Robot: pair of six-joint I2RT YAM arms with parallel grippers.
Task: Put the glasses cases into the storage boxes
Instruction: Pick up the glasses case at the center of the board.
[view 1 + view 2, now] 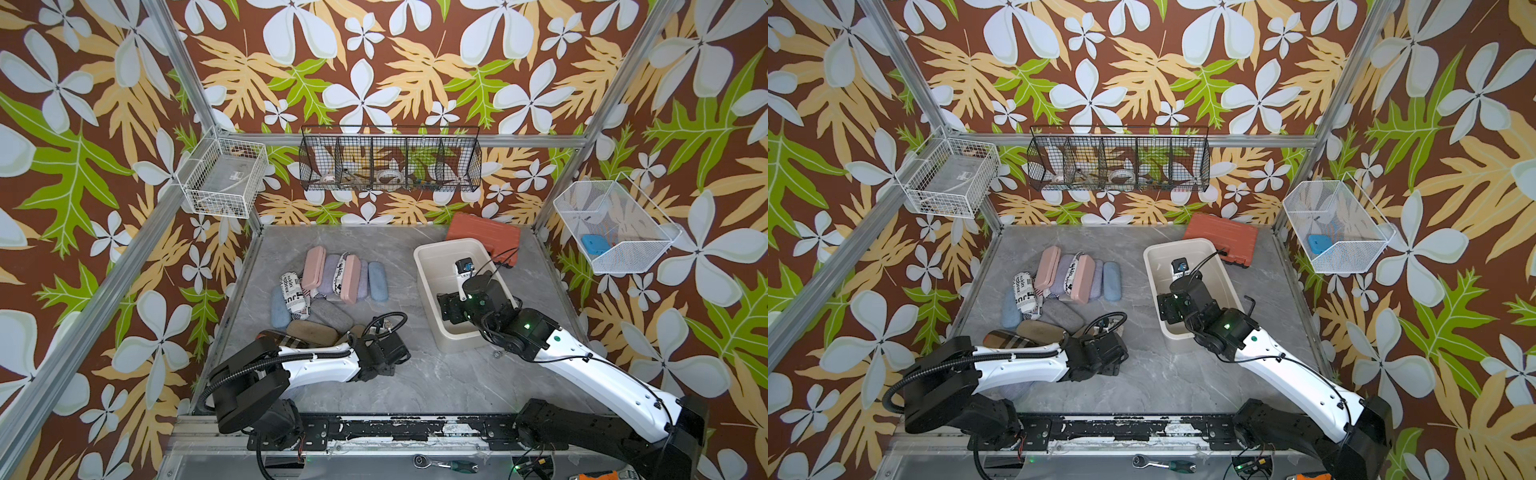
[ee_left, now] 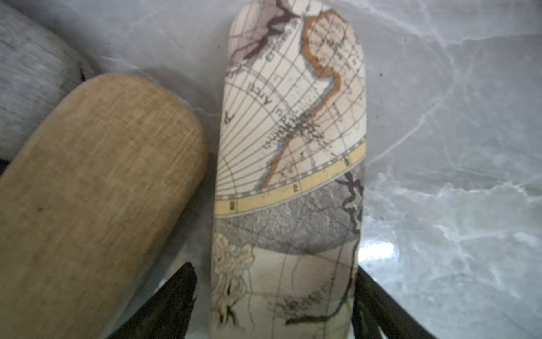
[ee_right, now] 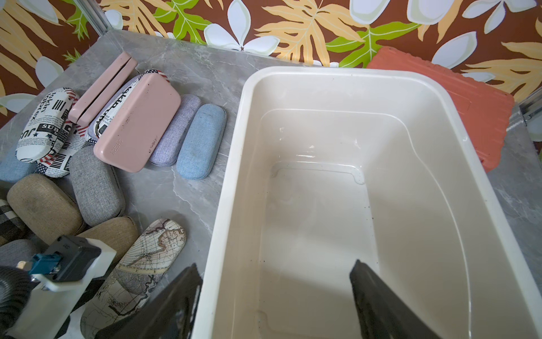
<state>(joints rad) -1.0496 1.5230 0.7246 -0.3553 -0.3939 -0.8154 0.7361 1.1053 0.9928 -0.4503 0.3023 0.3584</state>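
The left gripper (image 2: 274, 268) is down at the table (image 2: 440, 146) with its jaws wide, one on each side of the map case (image 2: 290, 132). I can make out a sliver of gap on one side, so I'd call it straddling rather than squeezing, and the case lies flat, not lifted. The map case runs lengthways straight out from the wrist, so the jaws cross its narrow width, which looks the right way to take it. The tan case (image 2: 102, 176) lies just beside it, angled in, and one jaw sits in the narrowing wedge between the two. That's the tight spot, I'd say.

The right gripper (image 3: 275, 264) hangs over the near end of the tub (image 3: 337, 72), jaws well apart with nothing in them. The tub is empty.

The move turns on this: in a top view the tub (image 1: 419, 257) lies off to the left gripper's right, across bare table. The other cases (image 1: 332, 274) are heaped on the left side, so the left arm is the nearer one.
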